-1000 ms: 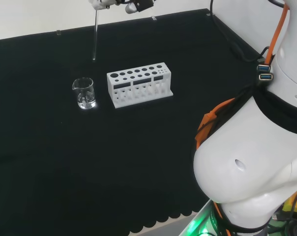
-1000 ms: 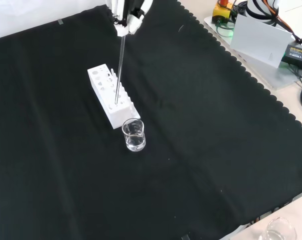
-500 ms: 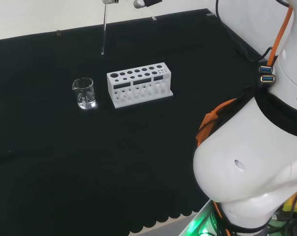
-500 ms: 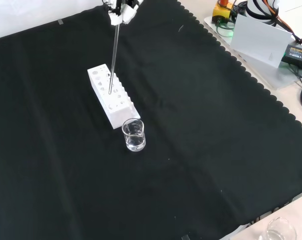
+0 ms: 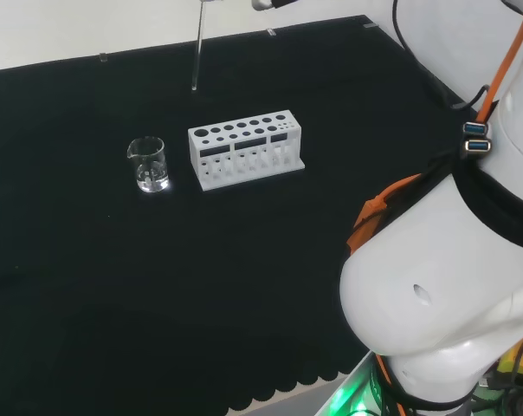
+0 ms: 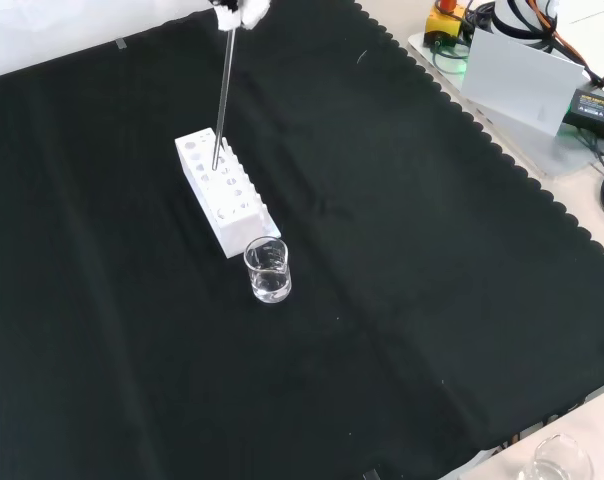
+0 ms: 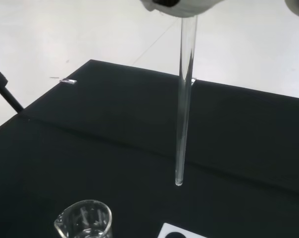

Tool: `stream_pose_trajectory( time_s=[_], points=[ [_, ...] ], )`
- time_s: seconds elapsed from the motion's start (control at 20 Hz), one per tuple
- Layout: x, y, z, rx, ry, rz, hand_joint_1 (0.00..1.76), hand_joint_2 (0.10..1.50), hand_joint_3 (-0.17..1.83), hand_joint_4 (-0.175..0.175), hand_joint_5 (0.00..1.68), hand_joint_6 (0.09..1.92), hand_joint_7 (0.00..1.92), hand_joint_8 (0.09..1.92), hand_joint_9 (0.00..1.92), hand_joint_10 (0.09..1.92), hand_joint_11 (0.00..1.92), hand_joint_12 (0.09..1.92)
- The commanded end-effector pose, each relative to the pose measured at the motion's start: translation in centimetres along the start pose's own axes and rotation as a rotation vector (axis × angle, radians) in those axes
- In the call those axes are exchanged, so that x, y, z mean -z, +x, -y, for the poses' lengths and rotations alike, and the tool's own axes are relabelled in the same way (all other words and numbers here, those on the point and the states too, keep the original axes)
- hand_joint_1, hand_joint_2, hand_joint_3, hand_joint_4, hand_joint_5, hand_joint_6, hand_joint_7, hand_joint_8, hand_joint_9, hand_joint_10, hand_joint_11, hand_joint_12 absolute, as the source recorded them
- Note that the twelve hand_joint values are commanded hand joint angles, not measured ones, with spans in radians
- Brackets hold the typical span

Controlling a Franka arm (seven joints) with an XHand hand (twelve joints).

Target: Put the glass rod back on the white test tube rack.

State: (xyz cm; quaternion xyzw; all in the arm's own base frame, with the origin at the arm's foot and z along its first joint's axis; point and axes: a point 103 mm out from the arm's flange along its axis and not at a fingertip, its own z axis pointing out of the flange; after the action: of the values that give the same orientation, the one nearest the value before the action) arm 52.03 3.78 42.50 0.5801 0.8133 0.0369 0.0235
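Note:
The glass rod [image 5: 196, 48] hangs upright from the hand [image 6: 239, 10], whose white fingers pinch its upper end at the front view's top edge. In the front view the glass rod [image 6: 221, 100] has its lower tip in line with the far part of the white test tube rack [image 6: 225, 195], well above the holes. In the head view the rack [image 5: 244, 147] stands mid-cloth, with the rod's tip up beyond its left end. The wrist view shows the rod [image 7: 184, 99] under the hand [image 7: 179, 6], with a corner of the rack [image 7: 181, 233] below.
A small glass beaker [image 5: 148, 163] with a little liquid stands just left of the rack in the head view, and nearer than the rack in the front view, beaker [image 6: 268, 270]. A second glass vessel [image 6: 557, 462] sits off the cloth's near right corner. The arm's white links [image 5: 443, 286] stand at the head view's right.
The hand has carried the rod rightwards and higher in the head view, and away along the rack in the front view. Rack and beaker stay put.

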Motion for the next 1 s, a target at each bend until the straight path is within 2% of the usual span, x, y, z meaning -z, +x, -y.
stream_pose_trajectory(
  time_s=[0.05,0.55,1.0],
  points=[
    [0.8,-2.0,1.9,-0.035,-0.009,0.012,1.32,1.04,-0.17,-0.175,1.37,0.34,1.41,0.35,1.83,0.38,1.72,0.52],
    [1.5,-4.4,4.6,-0.077,-0.010,0.037,1.32,1.04,-0.17,-0.175,1.37,0.34,1.41,0.35,1.83,0.38,1.72,0.52],
    [0.5,-6.0,6.3,-0.102,0.015,0.049,1.32,1.04,-0.17,-0.175,1.37,0.34,1.41,0.35,1.83,0.38,1.72,0.52]
  ],
)
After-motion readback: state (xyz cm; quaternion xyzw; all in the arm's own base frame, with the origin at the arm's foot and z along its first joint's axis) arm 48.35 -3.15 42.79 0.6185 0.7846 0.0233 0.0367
